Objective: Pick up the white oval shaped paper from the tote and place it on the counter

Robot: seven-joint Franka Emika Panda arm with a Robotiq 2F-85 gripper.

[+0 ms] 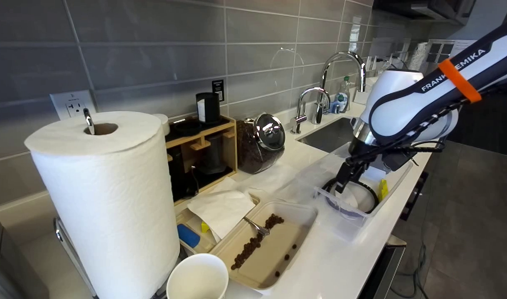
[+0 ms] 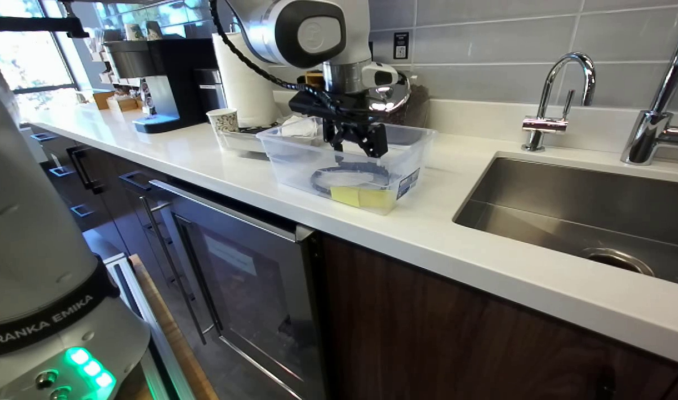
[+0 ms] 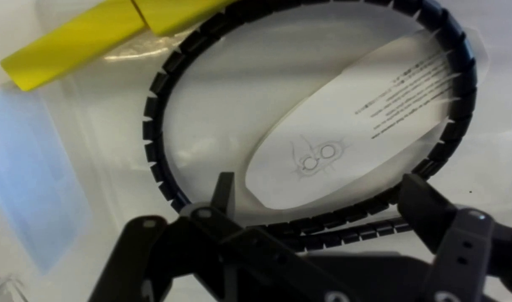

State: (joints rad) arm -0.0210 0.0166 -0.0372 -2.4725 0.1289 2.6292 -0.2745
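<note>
The white oval paper (image 3: 323,134) lies flat on the tote's floor inside a black spiral-wrapped ring. It has printed lines and an owl-like drawing; its far end passes under the ring. It shows as a pale patch in an exterior view (image 2: 347,178). The tote is a clear plastic bin (image 2: 294,161) on the white counter (image 2: 483,250). My gripper (image 2: 357,147) points down into the tote at about rim height. In the wrist view the gripper (image 3: 317,178) is open and empty, its fingers apart near the paper's near end, the ring's near side between them.
The black ring (image 3: 155,126) and yellow blocks (image 3: 79,42) share the tote. Beige trays (image 1: 274,245) with brown balls, a spoon and crumpled paper, a white cup (image 1: 198,276) and a paper-towel roll (image 1: 108,199) stand nearby. The sink (image 2: 583,216) and faucets are on the other side.
</note>
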